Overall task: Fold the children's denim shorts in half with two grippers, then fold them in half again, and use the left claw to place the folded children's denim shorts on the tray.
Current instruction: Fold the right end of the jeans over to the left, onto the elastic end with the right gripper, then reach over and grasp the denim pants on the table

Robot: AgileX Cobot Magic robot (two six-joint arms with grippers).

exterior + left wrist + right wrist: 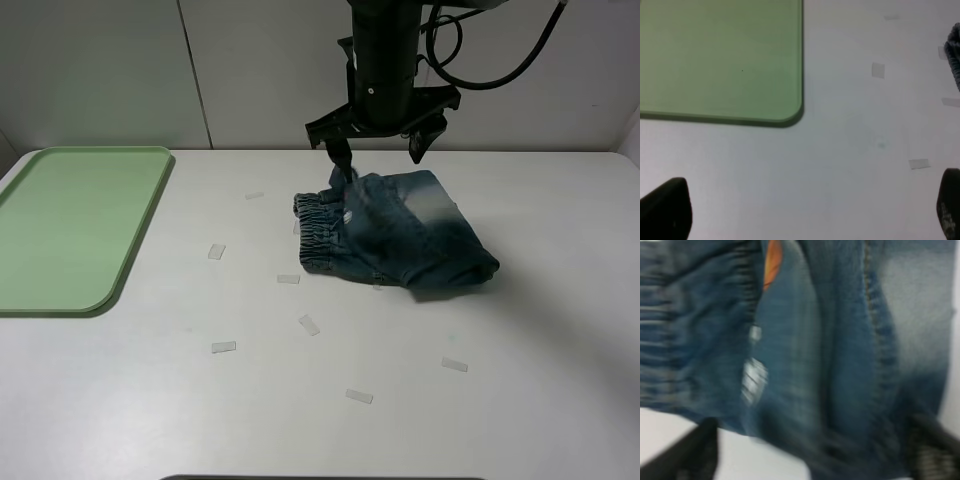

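The children's denim shorts (395, 235) lie folded on the white table, right of centre, with the gathered waistband facing left. My right gripper (380, 152) hangs over their far edge, jaws wide open; one finger (341, 158) touches the fabric. In the right wrist view the shorts (815, 350) fill the picture, an orange patch (771, 262) shows, and the gripper (810, 455) holds nothing. My left gripper (807, 215) is open above bare table, near a corner of the pale green tray (720, 60). The tray (70, 225) lies at the far left. A bit of the shorts (955, 55) shows at that view's edge.
Several small pale tape strips (309, 324) are scattered over the table in front of and left of the shorts. A white wall rises behind the table. The left arm is out of the exterior view.
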